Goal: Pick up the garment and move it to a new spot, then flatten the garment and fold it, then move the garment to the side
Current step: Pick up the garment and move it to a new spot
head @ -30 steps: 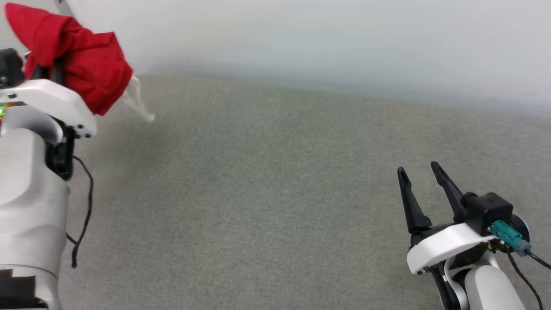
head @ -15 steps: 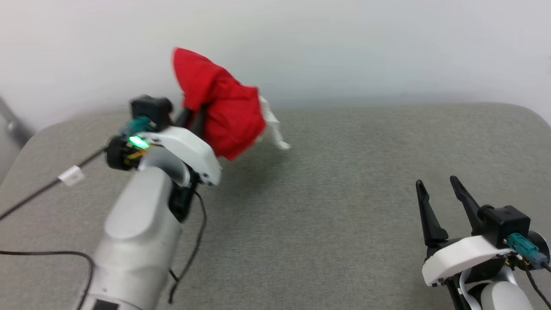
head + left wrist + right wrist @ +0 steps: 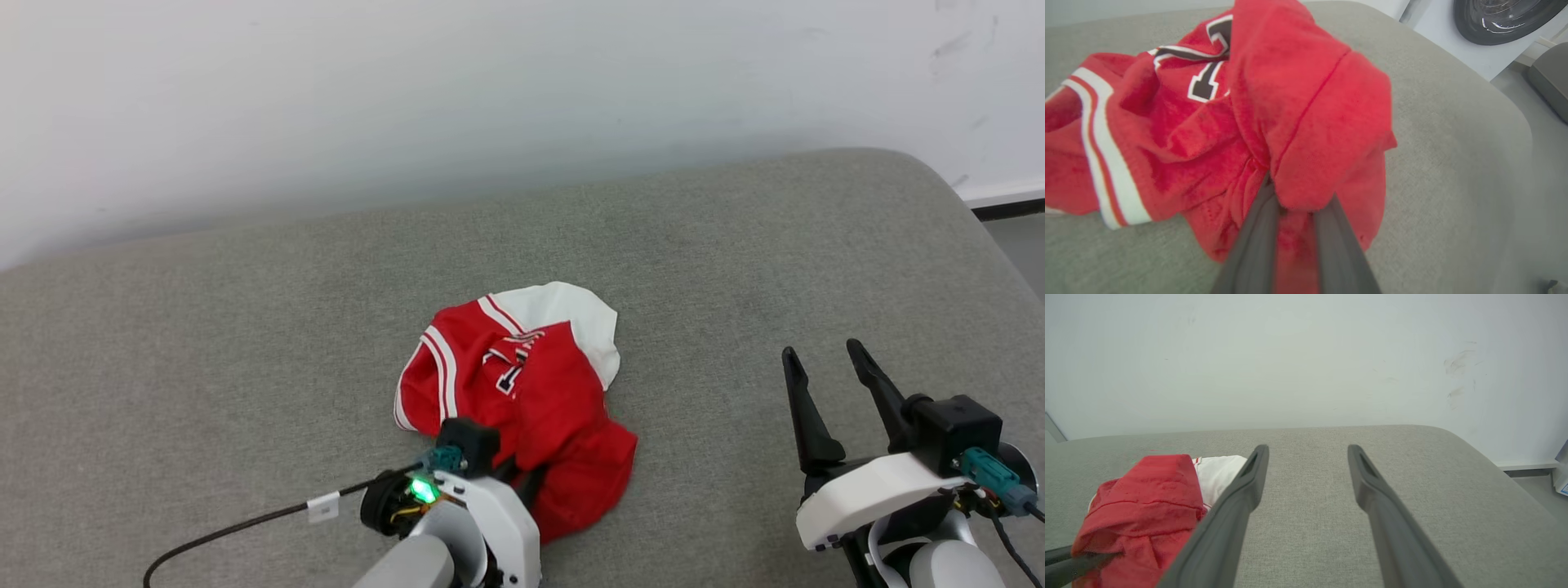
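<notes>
Grey woven padding (image 3: 245, 327) is bearing the crumpled red jersey shirt with white sleeves (image 3: 522, 384) centrally. The left gripper (image 3: 1296, 212) is pinching a red fold, and the right gripper (image 3: 820, 351) is gaping empty. Fabric draping over that pinch is probably risking a snag upon release.

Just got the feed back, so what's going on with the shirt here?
The left hand is shut on a fold of the red garment, which lies crumpled on the grey padded surface. The right hand is open, apart from it and holding nothing. Flattening and folding are not yet done.
</notes>
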